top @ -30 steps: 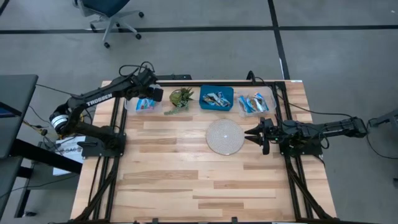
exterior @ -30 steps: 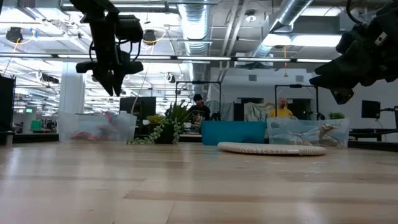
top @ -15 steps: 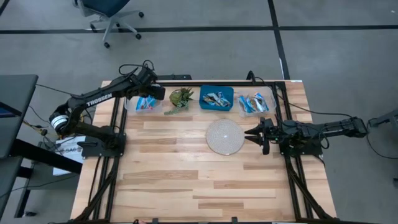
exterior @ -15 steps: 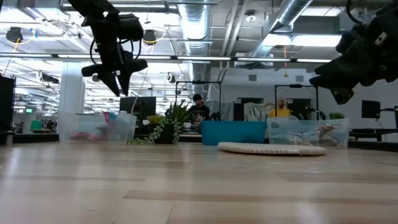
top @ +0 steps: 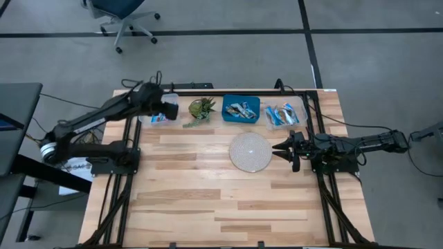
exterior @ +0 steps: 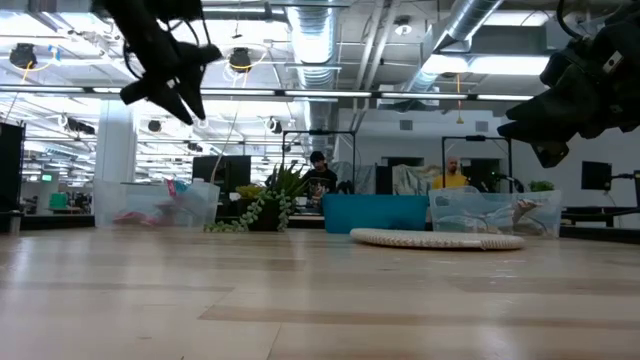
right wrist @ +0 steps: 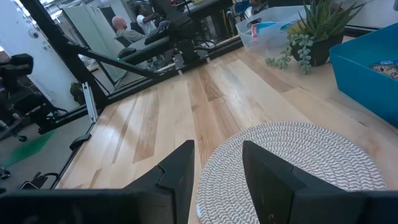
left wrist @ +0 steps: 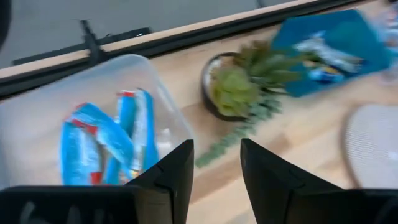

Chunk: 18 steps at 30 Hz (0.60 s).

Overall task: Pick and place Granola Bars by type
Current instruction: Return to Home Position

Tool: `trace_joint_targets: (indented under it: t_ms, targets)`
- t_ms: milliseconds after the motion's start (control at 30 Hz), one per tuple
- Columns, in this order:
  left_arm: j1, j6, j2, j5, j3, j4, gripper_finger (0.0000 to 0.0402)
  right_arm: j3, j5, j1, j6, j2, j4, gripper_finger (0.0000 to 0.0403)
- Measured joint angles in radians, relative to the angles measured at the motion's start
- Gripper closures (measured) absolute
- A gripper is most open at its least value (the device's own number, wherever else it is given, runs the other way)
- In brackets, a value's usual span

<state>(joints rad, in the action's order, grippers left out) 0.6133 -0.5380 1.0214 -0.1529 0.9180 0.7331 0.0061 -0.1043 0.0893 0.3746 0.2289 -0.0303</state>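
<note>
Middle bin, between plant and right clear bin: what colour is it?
The middle bin is blue; clearest in the high view.

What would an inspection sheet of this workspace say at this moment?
Surface: wooden table, items lined along its far edge.
Job's things: granola bars in left clear bin, blue bin and right clear bin.
Clutter: potted plant; round woven mat.
Grippers: left gripper open, empty, above left clear bin; right gripper open, empty, raised beside mat.
Cables: cable along right arm.
Surroundings: office chair; people far behind.
</note>
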Motion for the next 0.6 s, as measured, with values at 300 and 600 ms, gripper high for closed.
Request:
trace_joint_targets:
  t_ms: [300, 600]
  targets:
    - [-0.239, -0.134, -0.194, -0.002, -0.203, -0.225, 0.0278, 0.0, 0.0, 0.0, 0.0, 0.0, 0.0, 0.0275]
    - [-0.469, -0.134, -0.244, -0.043, -0.382, -0.621, 0.0278, 0.0, 0.0, 0.0, 0.0, 0.0, 0.0, 0.0275]
